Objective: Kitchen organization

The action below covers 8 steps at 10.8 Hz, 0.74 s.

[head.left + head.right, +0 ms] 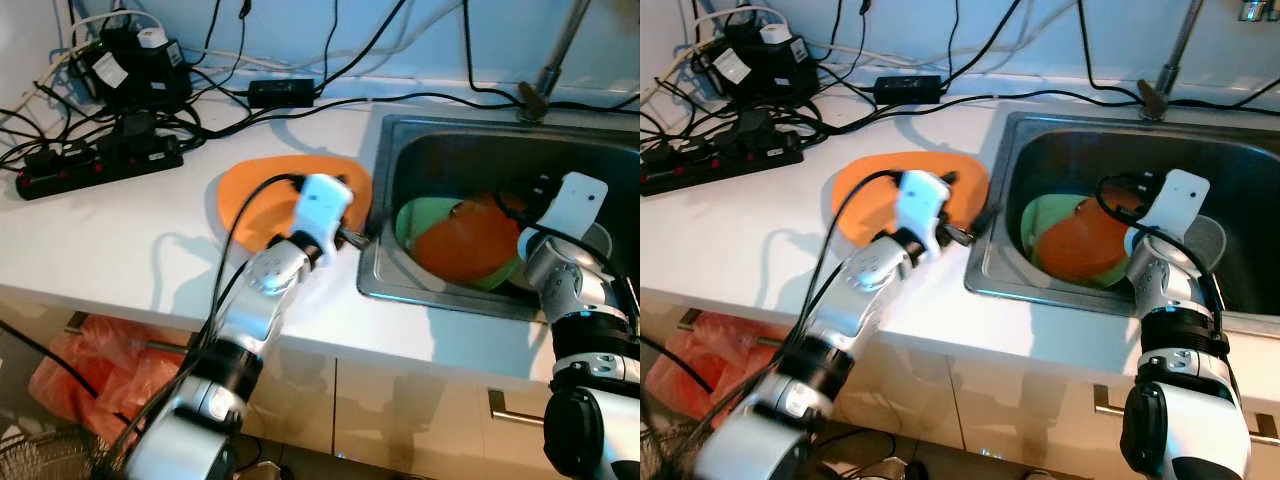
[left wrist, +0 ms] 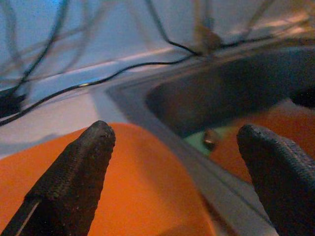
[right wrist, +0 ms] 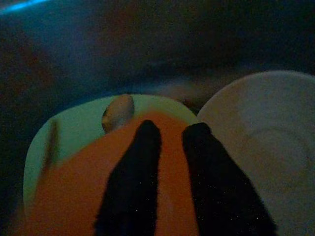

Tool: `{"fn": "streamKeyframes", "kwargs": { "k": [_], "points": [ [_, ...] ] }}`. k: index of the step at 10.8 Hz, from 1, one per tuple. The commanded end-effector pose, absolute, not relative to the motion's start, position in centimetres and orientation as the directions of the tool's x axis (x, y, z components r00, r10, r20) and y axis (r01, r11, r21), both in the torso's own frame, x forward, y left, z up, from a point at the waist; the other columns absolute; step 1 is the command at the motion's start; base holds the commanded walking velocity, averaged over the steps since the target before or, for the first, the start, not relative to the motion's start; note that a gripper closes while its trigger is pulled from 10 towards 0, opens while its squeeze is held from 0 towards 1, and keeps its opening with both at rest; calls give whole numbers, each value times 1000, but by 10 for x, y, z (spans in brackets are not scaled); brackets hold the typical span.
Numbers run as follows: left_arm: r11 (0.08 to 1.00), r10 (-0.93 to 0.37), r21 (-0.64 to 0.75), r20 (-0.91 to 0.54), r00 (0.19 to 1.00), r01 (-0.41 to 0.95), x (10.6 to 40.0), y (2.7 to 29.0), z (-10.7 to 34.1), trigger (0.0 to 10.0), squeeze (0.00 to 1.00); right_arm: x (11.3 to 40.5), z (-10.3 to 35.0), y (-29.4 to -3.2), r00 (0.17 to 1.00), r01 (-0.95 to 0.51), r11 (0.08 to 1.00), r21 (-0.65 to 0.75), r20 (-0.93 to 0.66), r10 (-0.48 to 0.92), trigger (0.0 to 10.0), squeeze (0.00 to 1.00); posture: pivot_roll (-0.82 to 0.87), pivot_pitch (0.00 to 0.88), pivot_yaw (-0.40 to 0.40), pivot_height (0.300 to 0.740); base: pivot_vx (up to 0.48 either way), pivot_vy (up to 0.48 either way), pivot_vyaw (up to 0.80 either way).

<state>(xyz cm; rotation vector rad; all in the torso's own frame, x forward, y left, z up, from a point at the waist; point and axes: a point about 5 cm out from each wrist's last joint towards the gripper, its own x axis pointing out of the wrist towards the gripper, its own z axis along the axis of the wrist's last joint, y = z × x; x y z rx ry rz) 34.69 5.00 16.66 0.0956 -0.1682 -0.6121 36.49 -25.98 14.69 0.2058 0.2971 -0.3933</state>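
An orange plate (image 1: 250, 195) lies on the white counter just left of the steel sink (image 1: 440, 150). My left gripper (image 2: 179, 135) hovers low over its right side, open, with nothing between the fingers (image 2: 83, 167). Inside the sink a second orange plate (image 1: 465, 245) rests on a green plate (image 1: 415, 220). My right gripper (image 3: 172, 128) is down in the sink directly above that orange plate, its two fingers nearly together and holding nothing that I can make out. A small brownish item (image 3: 118, 110) lies on the green plate.
A pale plate (image 3: 261, 137) sits beside the stacked plates in the sink. The faucet (image 1: 545, 75) stands at the sink's back edge. A power strip (image 1: 100, 165), adapters and many black cables crowd the back left of the counter. An orange bag (image 1: 90, 370) lies below the counter.
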Motion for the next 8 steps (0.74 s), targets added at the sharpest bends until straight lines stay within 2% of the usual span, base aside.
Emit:
{"fn": "streamKeyframes", "kwargs": {
  "k": [1, 2, 6, 8],
  "points": [
    [851, -524, 106, 119, 843, 514, 347, 60, 164, 10000, 0, 363, 137, -259, 876, 399, 907, 136, -351, -332, 10000, 1000, 18, 63, 47, 740, 0, 0, 0],
    [872, -490, 86, 125, 863, 483, 346, 67, 163, 10000, 0, 363, 134, -257, 877, 385, 913, 131, -359, -318, 10000, 1000, 21, 61, 45, 740, 0, 0, 0],
    [884, -461, 146, 111, 881, 444, 344, 81, 166, 10000, 0, 368, 136, -245, 902, 321, 936, 146, -348, -255, 10000, 1000, 22, 49, 39, 740, 0, 0, 0],
    [857, -494, 240, 128, 860, 457, 335, 79, 171, 10000, 0, 366, 138, -236, 920, 253, 954, 159, -345, -187, 10000, 1000, 22, 42, 38, 740, 0, 0, 0]
  ]
}}
